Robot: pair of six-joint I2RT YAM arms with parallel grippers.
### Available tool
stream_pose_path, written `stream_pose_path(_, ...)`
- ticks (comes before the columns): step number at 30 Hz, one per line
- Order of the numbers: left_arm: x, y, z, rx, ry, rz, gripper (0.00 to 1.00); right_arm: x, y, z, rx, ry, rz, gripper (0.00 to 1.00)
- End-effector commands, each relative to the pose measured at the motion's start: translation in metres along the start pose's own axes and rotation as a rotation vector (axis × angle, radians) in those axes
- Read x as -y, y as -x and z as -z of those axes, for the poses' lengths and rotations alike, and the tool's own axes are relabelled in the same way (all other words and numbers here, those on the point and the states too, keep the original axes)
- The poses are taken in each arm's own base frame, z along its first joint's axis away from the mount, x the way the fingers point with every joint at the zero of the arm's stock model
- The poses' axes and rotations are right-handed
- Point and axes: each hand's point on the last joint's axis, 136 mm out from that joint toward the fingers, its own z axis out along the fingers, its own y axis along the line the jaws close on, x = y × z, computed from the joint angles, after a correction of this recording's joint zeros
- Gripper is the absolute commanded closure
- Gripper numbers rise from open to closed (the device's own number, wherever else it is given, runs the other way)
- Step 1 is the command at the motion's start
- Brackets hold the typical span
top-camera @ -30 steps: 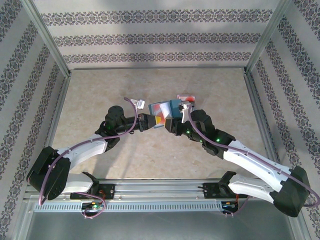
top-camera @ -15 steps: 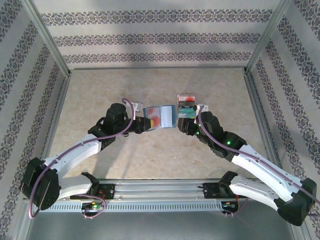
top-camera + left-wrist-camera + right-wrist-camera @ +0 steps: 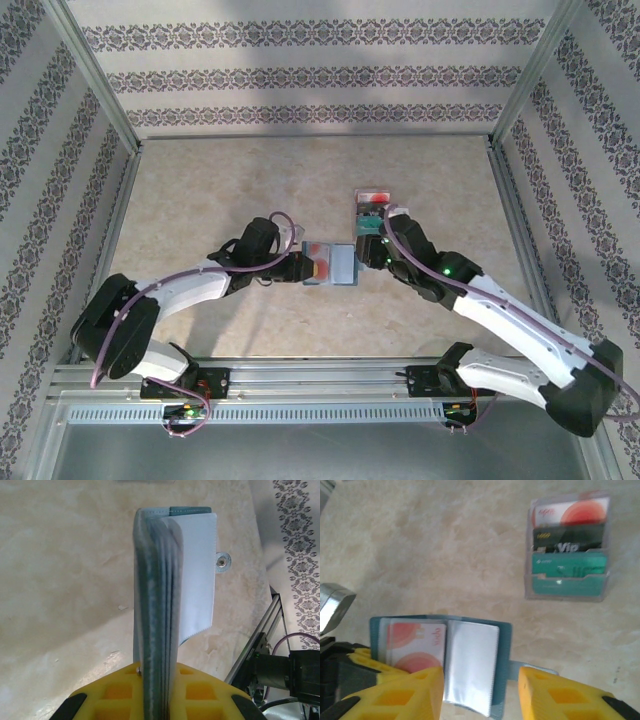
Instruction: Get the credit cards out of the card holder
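Done: I see three cards in a clear rack, far right | Left: one red-orange card in the open card holder, centre | My left gripper clamps the holder; right gripper hovers above, jaws apart.

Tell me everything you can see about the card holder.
The card holder is a small teal-blue fold-over wallet, spread open like a book, with clear sleeves inside. One sleeve holds a red-orange card. A snap tab with a metal stud sticks out. The left hand pinches one edge.
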Motion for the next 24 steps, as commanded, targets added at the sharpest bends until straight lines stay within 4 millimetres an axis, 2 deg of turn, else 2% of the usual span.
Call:
stream_pose_path(1, 0.01, 0.003, -0.006, 0.014, -0.066, -0.025, 0.9, -0.019, -0.009, -0.01, -0.075, 0.041, 0.003, 0.57)
stream_pose_path(4, 0.0, -0.001, -0.011, -0.003, -0.061, -0.004, 0.86, -0.024, -0.021, -0.027, -0.137, 0.038, -0.007, 0.59)
stream_pose_path(7, -0.008, -0.005, -0.013, -0.006, -0.061, 0.015, 0.85, -0.026, -0.031, -0.044, -0.2, 0.034, -0.023, 0.69)
stream_pose_path(10, -0.019, -0.007, -0.013, -0.005, -0.048, 0.036, 0.81, -0.026, -0.042, -0.058, -0.261, 0.034, -0.055, 0.73)
stream_pose_path(15, -0.043, -0.009, -0.009, -0.001, 0.021, 0.048, 0.6, -0.024, -0.056, -0.079, -0.317, 0.04, -0.092, 0.75)
stream_pose_path(20, -0.061, -0.01, 0.0, -0.004, 0.11, 0.028, 0.51, -0.021, -0.064, -0.091, -0.368, 0.035, -0.12, 0.78)
stream_pose_path(24, -0.07, -0.005, 0.019, 0.018, 0.192, 0.013, 0.41, -0.016, -0.069, -0.091, -0.374, 0.022, -0.139, 0.79)
